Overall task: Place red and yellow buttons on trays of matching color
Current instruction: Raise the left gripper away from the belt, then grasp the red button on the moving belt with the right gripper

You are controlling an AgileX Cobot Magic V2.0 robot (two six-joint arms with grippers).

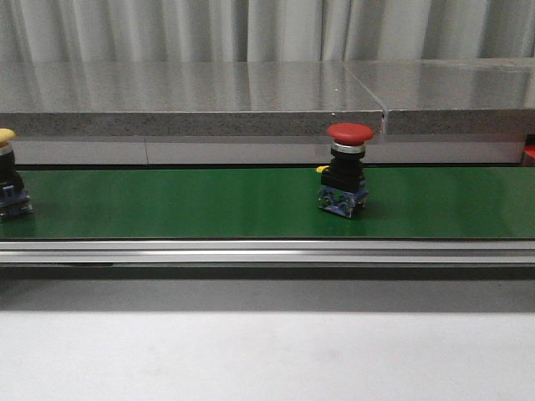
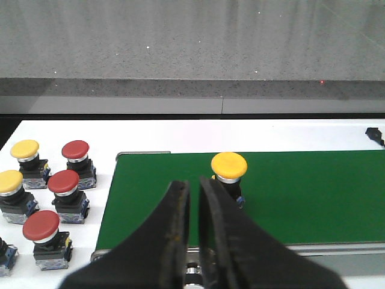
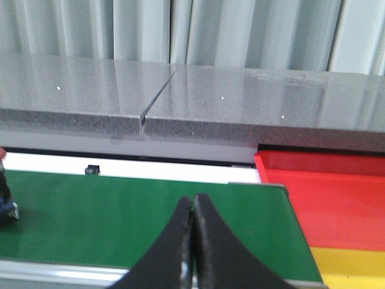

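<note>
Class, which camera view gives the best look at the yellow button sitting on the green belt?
The left wrist view: the yellow button stands whole on the green belt, just beyond the left claw. The front view catches only part of it at its left edge. The right wrist view does not show it.

- Conveyor belt (image 1: 184, 205): plain dark green.
- Red button (image 1: 349, 134) on the belt: red cap, black body.
- Yellow button (image 2: 229, 165) on the belt: yellow cap.
- Beside the belt's end: red tray (image 3: 337, 192), yellow tray (image 3: 352, 268).
- Counter (image 1: 192, 100) behind the belt: speckled grey.
</note>
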